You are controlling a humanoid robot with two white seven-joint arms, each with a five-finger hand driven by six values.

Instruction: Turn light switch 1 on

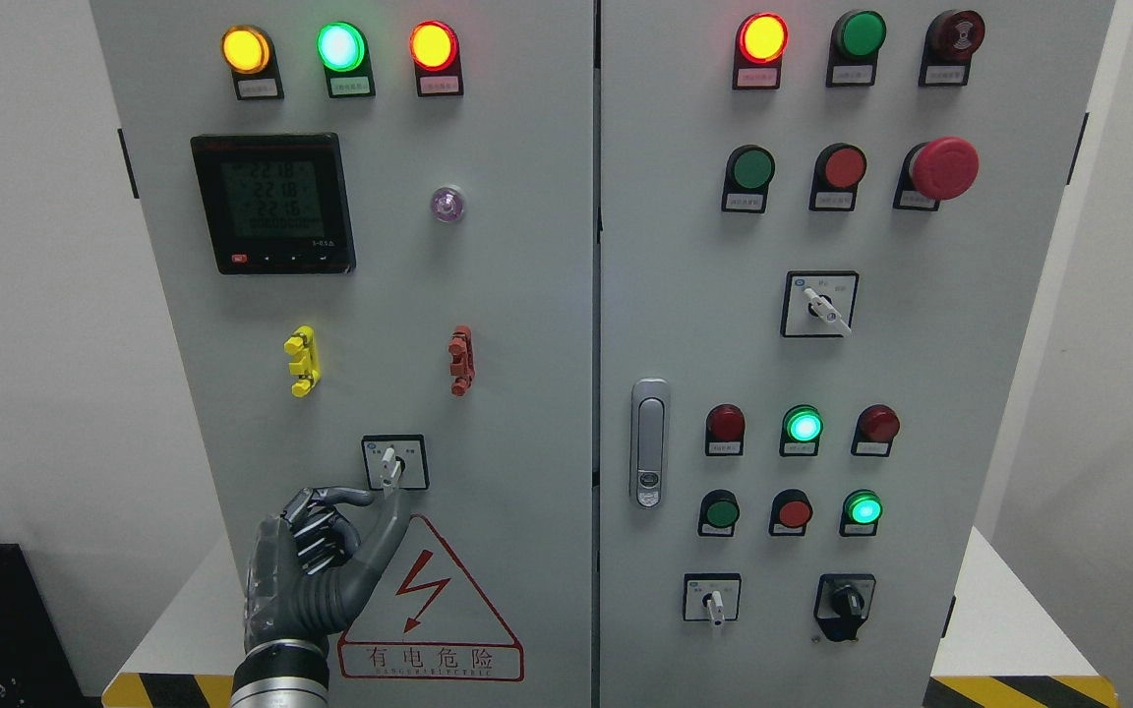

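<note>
A small rotary selector switch (pixel 391 464) with a white lever sits in a black-framed plate low on the left cabinet door. Its lever stands nearly upright. My left hand (pixel 380 495) rises from the bottom edge just below and left of it. The fingers (pixel 321 536) are curled into the palm, the index tip pointing right, and the thumb (pixel 385 531) stretches up until its tip meets the lever's lower end. Nothing is enclosed in the hand. My right arm does not show.
Above the switch are yellow (pixel 302 360) and red (pixel 461 361) clips, a digital meter (pixel 272 204) and three lit lamps. A red warning triangle (pixel 429 615) lies beside my wrist. The right door carries a handle (pixel 649 442), buttons and more selector switches (pixel 713 600).
</note>
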